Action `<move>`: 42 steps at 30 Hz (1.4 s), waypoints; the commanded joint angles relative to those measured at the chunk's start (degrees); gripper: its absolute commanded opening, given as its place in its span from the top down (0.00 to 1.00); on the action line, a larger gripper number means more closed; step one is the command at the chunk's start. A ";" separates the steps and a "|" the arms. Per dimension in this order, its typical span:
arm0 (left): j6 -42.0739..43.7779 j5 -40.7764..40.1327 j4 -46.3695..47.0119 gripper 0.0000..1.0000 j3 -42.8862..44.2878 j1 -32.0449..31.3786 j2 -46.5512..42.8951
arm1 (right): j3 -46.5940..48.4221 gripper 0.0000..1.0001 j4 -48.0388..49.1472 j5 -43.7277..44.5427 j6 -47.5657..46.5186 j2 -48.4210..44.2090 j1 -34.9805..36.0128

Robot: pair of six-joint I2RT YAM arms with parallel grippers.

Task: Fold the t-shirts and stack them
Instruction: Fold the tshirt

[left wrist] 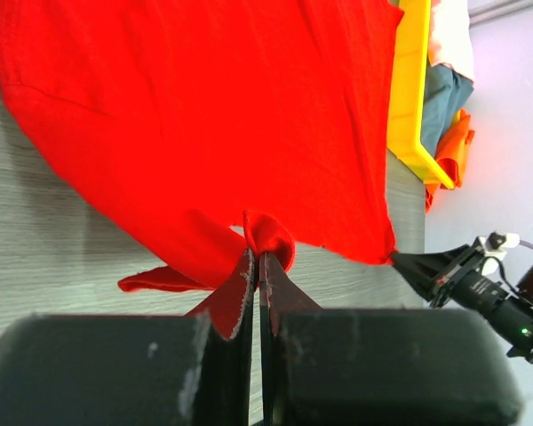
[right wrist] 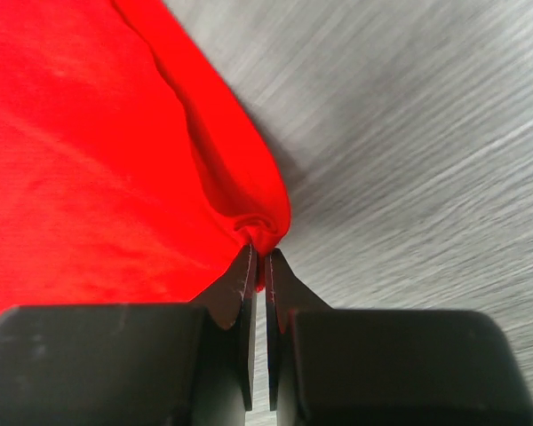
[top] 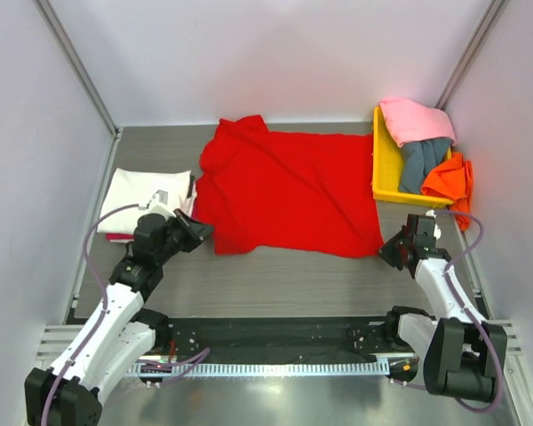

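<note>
A bright red t-shirt (top: 284, 191) lies spread in the middle of the table. My left gripper (top: 204, 232) is shut on its near left corner, seen pinched in the left wrist view (left wrist: 259, 253). My right gripper (top: 386, 251) is shut on its near right corner, seen pinched in the right wrist view (right wrist: 261, 256). A folded cream-white t-shirt (top: 147, 191) lies at the left on a pink one (top: 115, 237). Pink (top: 415, 120), grey-blue (top: 422, 161) and orange (top: 450, 180) shirts are heaped in the yellow tray (top: 384, 173).
The yellow tray stands at the far right, next to the red shirt's right edge; it also shows in the left wrist view (left wrist: 409, 98). Grey walls close in the table on the left, back and right. Bare table runs along the front.
</note>
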 commanded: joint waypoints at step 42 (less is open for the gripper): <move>8.61 -5.78 -4.12 1.00 48.83 6.14 45.82 | 33.58 0.99 3.89 9.02 5.34 32.93 6.49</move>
